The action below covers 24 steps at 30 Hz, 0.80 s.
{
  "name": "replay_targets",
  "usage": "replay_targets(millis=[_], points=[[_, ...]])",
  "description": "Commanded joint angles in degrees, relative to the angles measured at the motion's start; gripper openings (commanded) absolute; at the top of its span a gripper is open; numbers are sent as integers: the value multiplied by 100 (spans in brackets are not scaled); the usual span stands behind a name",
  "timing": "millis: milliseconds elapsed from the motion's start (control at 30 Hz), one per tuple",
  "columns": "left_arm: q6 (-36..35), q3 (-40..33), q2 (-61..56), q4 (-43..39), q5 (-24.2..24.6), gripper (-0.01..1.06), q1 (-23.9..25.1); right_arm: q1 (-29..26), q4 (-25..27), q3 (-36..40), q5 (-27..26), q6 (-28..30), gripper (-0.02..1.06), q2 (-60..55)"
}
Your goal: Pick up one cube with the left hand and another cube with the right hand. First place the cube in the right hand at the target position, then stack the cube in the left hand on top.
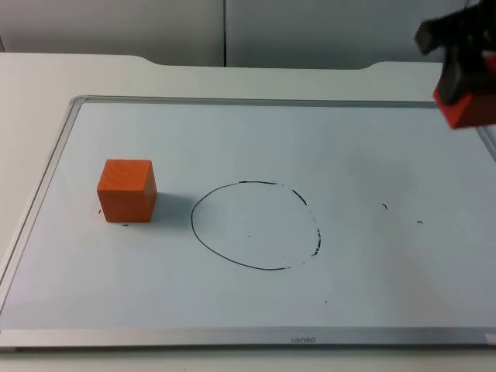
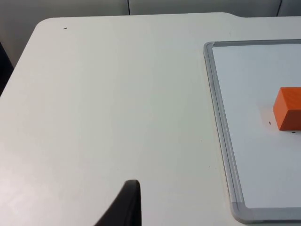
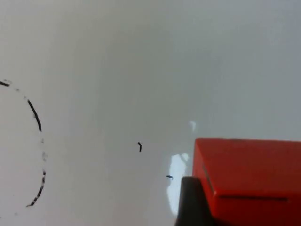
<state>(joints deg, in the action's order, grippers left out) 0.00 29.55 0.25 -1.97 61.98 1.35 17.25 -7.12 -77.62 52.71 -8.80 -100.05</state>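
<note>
An orange cube (image 1: 127, 190) rests on the whiteboard's left part, left of a hand-drawn black circle (image 1: 254, 225); the same orange cube (image 2: 288, 108) sits near the board's edge in the left wrist view. My right gripper (image 1: 463, 81) hangs above the board's far right corner, shut on a red cube (image 1: 467, 110). In the right wrist view the red cube (image 3: 249, 179) is pressed against a black fingertip (image 3: 192, 200), high over the board, with an arc of the circle (image 3: 36, 122) off to the side. One left fingertip (image 2: 123, 207) hovers over the bare table beside the board.
The whiteboard (image 1: 372, 302) has a raised grey frame (image 1: 40, 186) and lies on the white table (image 1: 232, 81). Small pen marks (image 1: 384, 206) dot the board right of the circle. A grey partition wall (image 1: 232, 31) stands behind.
</note>
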Motion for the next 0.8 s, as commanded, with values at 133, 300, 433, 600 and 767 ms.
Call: replay_targets(millis=[133, 300, 433, 600, 767], points=[[0, -16, -25, -8, -20, 99, 9, 16, -429, 0, 128, 128, 0, 1531], [0, 55, 26, 329, -20, 99, 9, 16, -615, 13, 141, 71, 0, 2675], [212, 403, 528, 833, -178, 99, 9, 16, -631, 27, 182, 37, 0, 3213], [1134, 971, 1554, 1904, -734, 99, 9, 16, -673, 27, 182, 25, 0, 3663], [2435, 1569, 3068, 3193, -961, 99, 9, 16, -673, 27, 195, 37, 0, 3885]])
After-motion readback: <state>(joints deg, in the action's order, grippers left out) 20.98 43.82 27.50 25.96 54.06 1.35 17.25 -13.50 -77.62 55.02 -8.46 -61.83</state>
